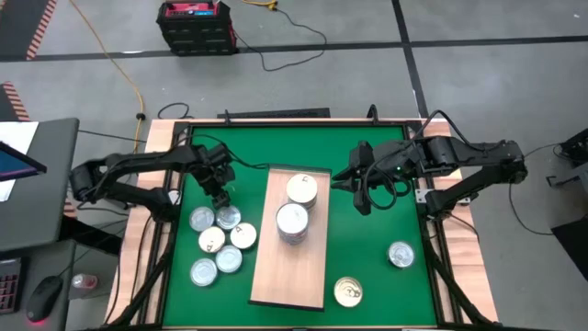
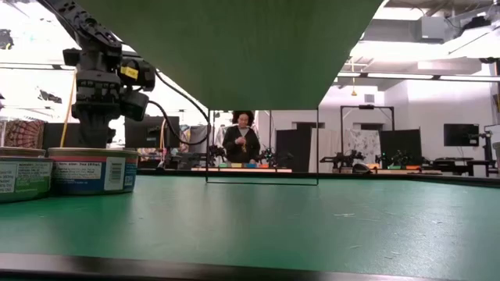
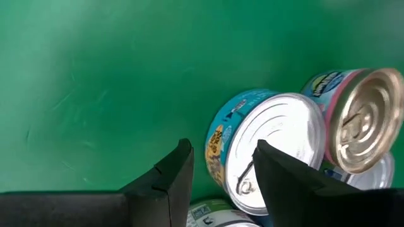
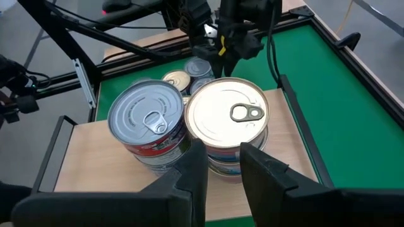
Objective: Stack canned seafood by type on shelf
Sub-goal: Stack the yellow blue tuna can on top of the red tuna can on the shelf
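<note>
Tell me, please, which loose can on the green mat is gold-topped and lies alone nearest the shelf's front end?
The gold-topped can, just right of the shelf; the other lone can is silver.

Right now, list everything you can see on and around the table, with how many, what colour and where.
cans left of the shelf: six, silver and gold lids, clustered on the mat
cans on the shelf: two stacks, one silver lid, one gold
loose cans: two, one bluish, one gold, right of the shelf
shelf: one, pale wood, mid-mat
mat: one, green
person: one, dark top, beyond the table
left gripper: over the cluster, open
right gripper: right of the shelf, mostly closed
</note>
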